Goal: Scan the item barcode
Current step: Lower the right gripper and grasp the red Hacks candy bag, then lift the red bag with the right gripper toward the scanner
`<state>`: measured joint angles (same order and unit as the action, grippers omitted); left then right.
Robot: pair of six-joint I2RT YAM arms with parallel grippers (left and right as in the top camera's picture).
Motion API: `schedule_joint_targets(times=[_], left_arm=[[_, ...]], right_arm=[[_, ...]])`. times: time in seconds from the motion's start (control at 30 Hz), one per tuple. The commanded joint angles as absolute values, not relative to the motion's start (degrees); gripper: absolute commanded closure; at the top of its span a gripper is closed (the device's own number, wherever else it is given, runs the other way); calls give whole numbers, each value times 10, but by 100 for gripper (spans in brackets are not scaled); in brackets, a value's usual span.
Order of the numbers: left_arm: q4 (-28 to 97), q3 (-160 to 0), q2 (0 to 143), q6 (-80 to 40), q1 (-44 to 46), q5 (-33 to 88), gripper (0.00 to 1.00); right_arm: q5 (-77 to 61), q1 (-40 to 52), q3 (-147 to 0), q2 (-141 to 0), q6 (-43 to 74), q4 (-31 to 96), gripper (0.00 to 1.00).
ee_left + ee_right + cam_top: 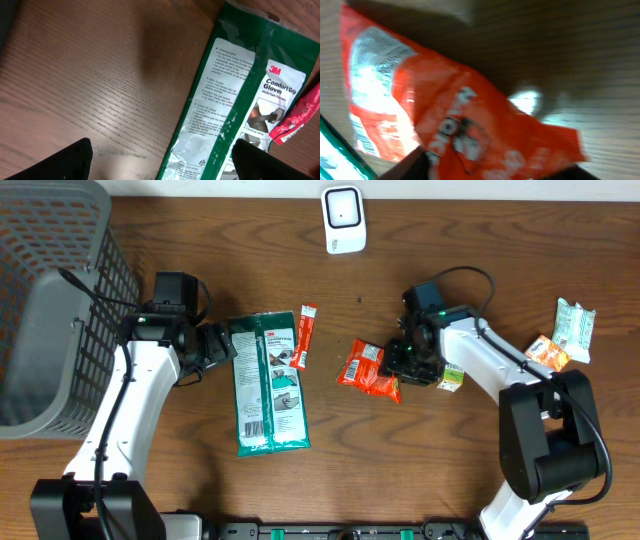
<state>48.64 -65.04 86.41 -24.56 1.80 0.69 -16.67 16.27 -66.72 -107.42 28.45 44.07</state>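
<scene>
Overhead view, scanning task. The right gripper [400, 362] sits over the orange snack packet [362, 368], judged to be the item, which lies just right of table centre, toward 6 o'clock from the scanner [343, 220]; the wrist view is blurred, so whether its jaws are wide, narrow or gripping cannot be told. The left gripper [222, 345] is spread wide and empty at the 9 o'clock edge of the glove pack [268, 385], probably parked clear; the packet likely needs lifting toward 12 o'clock, barcode facing the scanner.
</scene>
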Motion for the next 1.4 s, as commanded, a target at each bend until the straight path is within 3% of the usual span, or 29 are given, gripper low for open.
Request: schedule_joint_targets(times=[0.0,0.17,0.27,0.33,0.37,0.57,1.1,1.37], left_arm=[[488,-655,864,-240,17,-1,10],[488,-655,864,-241,17,-1,10],[488,-655,864,-240,17,-1,10],[488,-655,864,-240,17,-1,10],[488,-655,864,-240,17,-1,10],[488,-655,864,-240,17,-1,10],[488,-655,864,-240,17,-1,10],[488,-655,864,-241,17,-1,10]], right_arm=[[-170,146,-665,-1079,265,453,41],[-170,150,-660,-1079,289,461,49],[-165,157,-653,-1080,291,447,62],[-163,160,-650,-1080,291,439,82],[-164,160,-651,-1080,291,437,99],[-187,154,-662,-1055,213,437,99],[-334,152,-674,-815,-102,432,99],[-316,152,-677,-802,-116,427,99]])
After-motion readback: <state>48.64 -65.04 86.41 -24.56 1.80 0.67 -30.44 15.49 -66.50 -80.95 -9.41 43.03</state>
